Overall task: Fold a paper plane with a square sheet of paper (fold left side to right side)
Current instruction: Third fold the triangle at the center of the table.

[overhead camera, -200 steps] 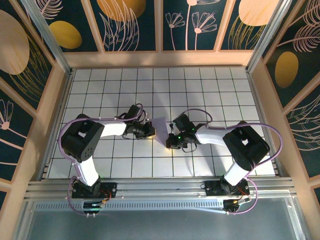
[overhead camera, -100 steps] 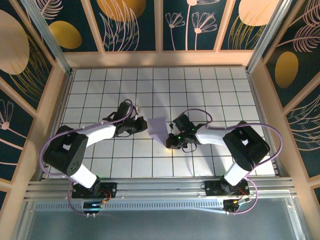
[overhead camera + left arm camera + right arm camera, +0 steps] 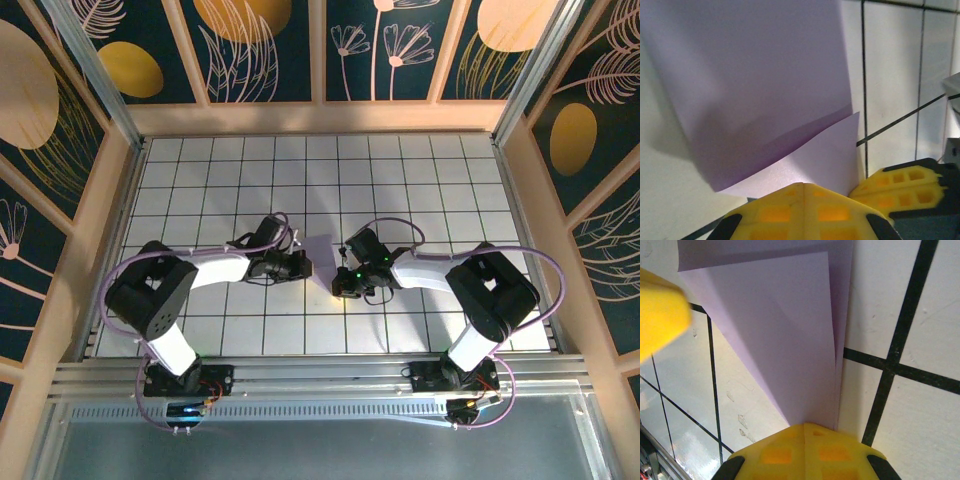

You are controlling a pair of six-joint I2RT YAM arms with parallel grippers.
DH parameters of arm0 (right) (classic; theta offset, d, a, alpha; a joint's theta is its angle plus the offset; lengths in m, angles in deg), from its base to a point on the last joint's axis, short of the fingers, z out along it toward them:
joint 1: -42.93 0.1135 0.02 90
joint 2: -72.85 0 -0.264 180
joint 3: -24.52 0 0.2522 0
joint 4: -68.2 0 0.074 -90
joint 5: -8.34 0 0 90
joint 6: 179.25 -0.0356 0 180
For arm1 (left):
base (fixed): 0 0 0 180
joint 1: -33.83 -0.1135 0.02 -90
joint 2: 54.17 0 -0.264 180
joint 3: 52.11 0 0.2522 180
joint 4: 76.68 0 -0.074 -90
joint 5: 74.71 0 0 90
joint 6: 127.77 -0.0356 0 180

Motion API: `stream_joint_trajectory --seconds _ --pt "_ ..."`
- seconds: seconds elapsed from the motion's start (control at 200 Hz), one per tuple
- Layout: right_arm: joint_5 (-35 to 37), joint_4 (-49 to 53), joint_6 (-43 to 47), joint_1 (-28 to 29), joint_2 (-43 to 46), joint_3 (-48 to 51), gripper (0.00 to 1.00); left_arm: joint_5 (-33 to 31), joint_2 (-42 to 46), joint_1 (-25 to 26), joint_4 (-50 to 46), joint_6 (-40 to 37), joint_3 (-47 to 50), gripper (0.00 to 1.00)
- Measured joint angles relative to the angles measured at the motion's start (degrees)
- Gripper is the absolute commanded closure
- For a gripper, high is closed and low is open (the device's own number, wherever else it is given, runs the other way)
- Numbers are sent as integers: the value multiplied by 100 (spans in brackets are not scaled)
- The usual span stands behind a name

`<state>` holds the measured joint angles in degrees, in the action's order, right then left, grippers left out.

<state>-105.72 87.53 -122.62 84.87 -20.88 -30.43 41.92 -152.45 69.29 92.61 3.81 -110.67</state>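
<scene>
Jaws of left gripper [image 3: 804,185] and right gripper [image 3: 804,424] clamp paper sheet [image 3: 765,75] over grid tiles [image 3: 922,305].

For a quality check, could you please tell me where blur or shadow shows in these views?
Left wrist: the paper is sharp and casts a soft shadow on the tiles beside it. Right wrist: a yellow finger at the left edge is blurred. Top external: unevenly lit, with soft arm shadows on the tiles.

The top camera looks steeply down from far behind the arm bases, while each wrist camera sits close behind the left pincer [image 3: 802,192] or right pincer [image 3: 804,432], sharing the lavender paper [image 3: 765,90] just ahead of the tips.
</scene>
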Motion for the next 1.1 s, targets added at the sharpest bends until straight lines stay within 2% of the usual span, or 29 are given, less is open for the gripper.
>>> stream_joint_trajectory --seconds 0.22,0.576,0.776,1.101 --pt "0 2 0 0 4 -2 100 -11 -343 13 26 -2 -144 95" --pt "-4 267 -7 0 153 -160 100 -15 -393 13 17 -114 -195 98" --pt "-140 94 -24 0 210 -404 100 -26 -400 13 -31 -157 -225 99" --pt "-170 -142 -22 2 -505 -719 100 -72 -411 24 -94 -197 -269 100"
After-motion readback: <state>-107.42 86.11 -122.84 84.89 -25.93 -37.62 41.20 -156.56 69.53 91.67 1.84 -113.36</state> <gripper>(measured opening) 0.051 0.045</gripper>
